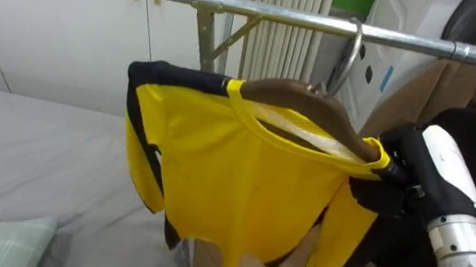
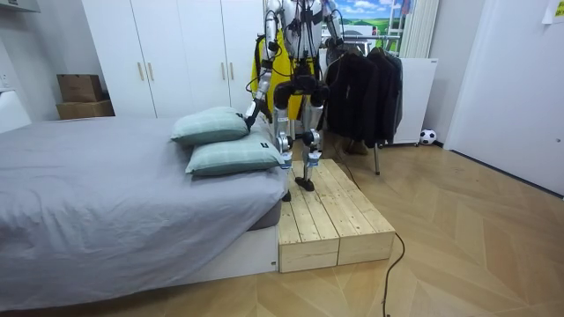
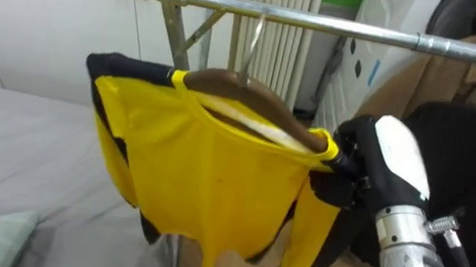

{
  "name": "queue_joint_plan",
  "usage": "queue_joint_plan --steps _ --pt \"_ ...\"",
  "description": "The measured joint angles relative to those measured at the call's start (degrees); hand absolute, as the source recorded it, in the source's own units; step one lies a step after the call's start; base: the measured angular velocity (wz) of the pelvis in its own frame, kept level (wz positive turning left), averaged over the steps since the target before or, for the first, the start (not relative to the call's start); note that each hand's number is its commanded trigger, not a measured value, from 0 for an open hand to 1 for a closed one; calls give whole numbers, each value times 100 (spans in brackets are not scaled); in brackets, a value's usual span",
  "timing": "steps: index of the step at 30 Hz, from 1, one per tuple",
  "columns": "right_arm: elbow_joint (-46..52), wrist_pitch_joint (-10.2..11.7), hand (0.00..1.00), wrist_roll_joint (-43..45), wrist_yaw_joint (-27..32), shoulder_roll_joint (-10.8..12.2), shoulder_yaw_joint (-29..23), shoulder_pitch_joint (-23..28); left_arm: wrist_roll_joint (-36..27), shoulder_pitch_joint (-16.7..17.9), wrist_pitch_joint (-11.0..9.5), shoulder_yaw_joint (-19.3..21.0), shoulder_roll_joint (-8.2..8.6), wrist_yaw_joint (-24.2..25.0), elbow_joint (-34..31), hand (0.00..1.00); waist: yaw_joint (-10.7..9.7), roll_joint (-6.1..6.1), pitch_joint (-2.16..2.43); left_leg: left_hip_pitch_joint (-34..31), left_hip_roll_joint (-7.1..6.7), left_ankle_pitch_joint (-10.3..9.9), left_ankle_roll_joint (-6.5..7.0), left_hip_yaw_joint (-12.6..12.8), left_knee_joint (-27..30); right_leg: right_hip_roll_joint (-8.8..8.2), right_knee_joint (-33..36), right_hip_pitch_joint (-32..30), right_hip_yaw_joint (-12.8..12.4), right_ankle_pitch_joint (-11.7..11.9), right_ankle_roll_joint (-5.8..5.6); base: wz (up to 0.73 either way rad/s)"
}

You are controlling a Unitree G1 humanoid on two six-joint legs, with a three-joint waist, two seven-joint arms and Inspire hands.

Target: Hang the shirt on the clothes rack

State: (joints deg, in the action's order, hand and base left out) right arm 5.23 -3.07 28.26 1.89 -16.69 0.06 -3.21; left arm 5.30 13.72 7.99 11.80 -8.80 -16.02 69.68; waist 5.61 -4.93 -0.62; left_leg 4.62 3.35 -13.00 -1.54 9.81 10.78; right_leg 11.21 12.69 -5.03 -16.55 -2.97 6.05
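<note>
I stand on a low wooden platform (image 2: pixel 330 216) at the foot corner of the grey bed (image 2: pixel 106 194), facing away from the room view, toward a metal clothes rail (image 1: pixel 267 12). On the room view's right, dark coats (image 2: pixel 366 88) hang from the same rail.

The yellow shirt (image 1: pixel 234 177), trimmed in black at the sleeves, is up at the rail right in front of me, draped on a brown wooden hanger (image 1: pixel 302 100). The hanger's metal hook is off the rail, in front of it, and the hanger tilts, its left end higher than its right. The shirt's hem hangs free below.

Two pale green pillows (image 2: pixel 211 126) lie stacked at the bed's near corner, just beside my legs.

My right hand (image 1: pixel 401 164) is raised to the lower right end of the hanger, against the yellow collar there. Its dark fingers merge with the black sleeve cloth beneath, but they are closed on the hanger's end and the collar.

My left hand (image 2: pixel 250 113) hangs low by the upper pillow, too small in the room view to read.

A small football (image 2: pixel 427 136) sits on the floor beyond the coats.
</note>
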Motion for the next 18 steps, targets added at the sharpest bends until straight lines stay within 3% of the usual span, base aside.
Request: queue_joint_plan --steps 7,11,18 --pt "-77 5 100 -839 -36 -11 23 -13 1 51 -177 -82 -102 161 -151 0 116 7 -8 -12 -3 -15 -25 -253 16 -53 7 30 280 -81 60 19" --pt "-703 61 100 -1409 -211 -18 43 -232 326 97 -196 -85 -99 209 -255 0 212 87 -44 -1 -2 -20 -35 -387 20 -70 -7 83 395 -127 91 16" --pt "-1241 60 100 -1923 -211 -19 101 -289 434 101 -210 -107 -92 206 -283 0 265 138 -21 -17 -9 -12 -53 -519 21 -104 8 101 530 -226 136 15"
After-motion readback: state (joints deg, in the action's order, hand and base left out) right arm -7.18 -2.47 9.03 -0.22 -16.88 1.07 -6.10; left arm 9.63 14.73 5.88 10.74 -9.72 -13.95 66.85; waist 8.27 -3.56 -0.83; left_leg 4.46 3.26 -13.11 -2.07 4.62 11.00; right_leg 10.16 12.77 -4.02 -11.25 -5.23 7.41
